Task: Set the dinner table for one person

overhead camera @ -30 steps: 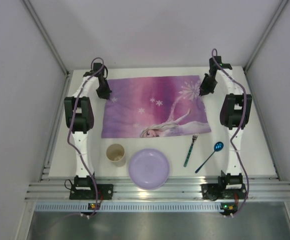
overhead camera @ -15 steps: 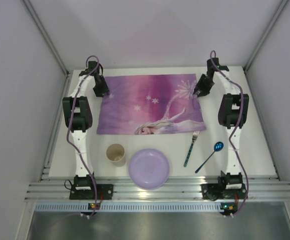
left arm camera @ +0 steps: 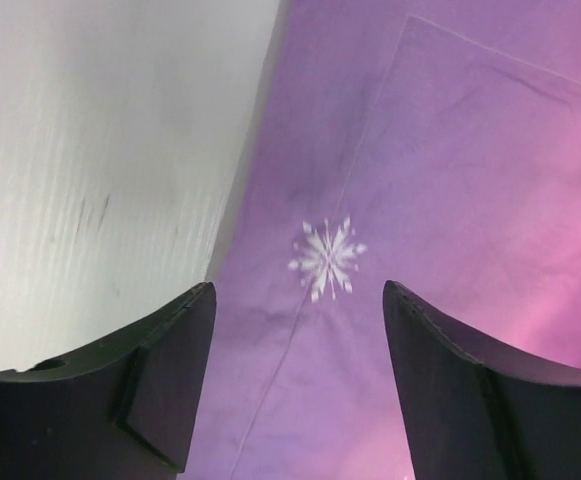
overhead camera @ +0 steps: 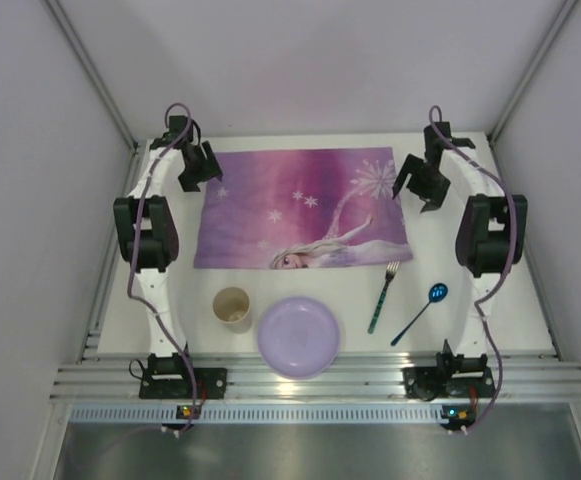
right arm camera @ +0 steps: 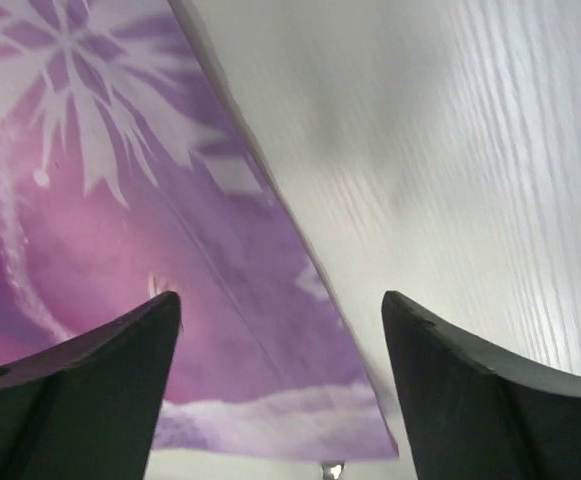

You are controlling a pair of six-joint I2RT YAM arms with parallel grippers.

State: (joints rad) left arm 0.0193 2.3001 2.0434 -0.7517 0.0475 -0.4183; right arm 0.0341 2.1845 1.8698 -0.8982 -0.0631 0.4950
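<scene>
The white dinner table point(overhead camera: 510, 300) carries a purple-pink placemat point(overhead camera: 300, 208) lying flat across its far half. My left gripper point(overhead camera: 198, 170) hovers open over the mat's far-left corner point(left arm camera: 310, 260), nothing between its jaws. Over the mat's far-right edge point(right arm camera: 220, 260) my right gripper point(overhead camera: 420, 185) also stands open and empty. Near the front sit a tan cup point(overhead camera: 232, 306), a lilac plate point(overhead camera: 298, 337), a teal fork point(overhead camera: 382, 297) and a blue spoon point(overhead camera: 422, 310).
Grey walls close in the table on the left, right and back. An aluminium rail point(overhead camera: 310, 378) with both arm bases runs along the near edge. The cup, plate and cutlery lie in a row between the mat and the rail.
Both grippers have opened and let go of the placemat's far corners. The mat shifted left and toward the back, then settled flat; both arms drew slightly outward.
</scene>
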